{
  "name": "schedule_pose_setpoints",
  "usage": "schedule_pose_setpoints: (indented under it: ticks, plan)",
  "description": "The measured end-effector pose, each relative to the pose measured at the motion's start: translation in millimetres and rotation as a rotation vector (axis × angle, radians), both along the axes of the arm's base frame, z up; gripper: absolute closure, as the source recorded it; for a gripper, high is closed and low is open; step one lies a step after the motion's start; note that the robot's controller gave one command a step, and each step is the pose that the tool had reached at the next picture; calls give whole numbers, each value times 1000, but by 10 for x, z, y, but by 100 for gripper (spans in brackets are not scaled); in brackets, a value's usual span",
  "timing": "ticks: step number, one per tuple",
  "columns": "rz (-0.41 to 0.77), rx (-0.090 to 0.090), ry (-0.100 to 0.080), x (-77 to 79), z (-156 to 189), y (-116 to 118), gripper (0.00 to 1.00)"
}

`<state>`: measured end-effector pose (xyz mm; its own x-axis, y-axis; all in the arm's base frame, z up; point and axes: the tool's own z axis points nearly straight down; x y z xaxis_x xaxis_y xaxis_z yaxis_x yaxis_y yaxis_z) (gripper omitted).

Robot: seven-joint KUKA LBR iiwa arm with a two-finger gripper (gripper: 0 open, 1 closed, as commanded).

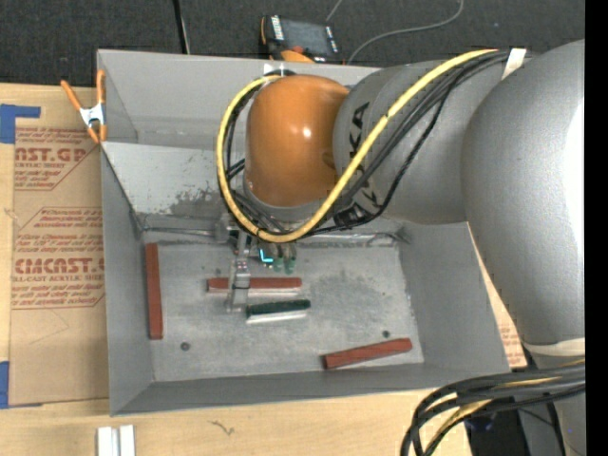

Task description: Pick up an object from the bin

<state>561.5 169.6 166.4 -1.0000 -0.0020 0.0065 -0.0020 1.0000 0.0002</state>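
Note:
My gripper hangs under the orange wrist cover, low over the middle of the bin floor. Its metal tip comes down across the left part of a short red-brown stick that lies crosswise there; whether it touches the stick I cannot tell. Just in front of that stick lies a slim dark green and silver pen-like rod, parallel to it and close to the gripper's tip.
A longer red-brown stick lies along the left wall of the bin. Another red-brown stick rests near the front right corner. The bulky arm covers the bin's right and back parts.

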Motion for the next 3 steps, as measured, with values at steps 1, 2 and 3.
schedule_pose_setpoints:
  ticks: [1,2,3]
  plan:
    - [130,-1,-1,-45,-1011,-246,0]
    - [129,2,-8,-24,-967,-233,100]
    - [192,2,-17,-44,612,-217,100]
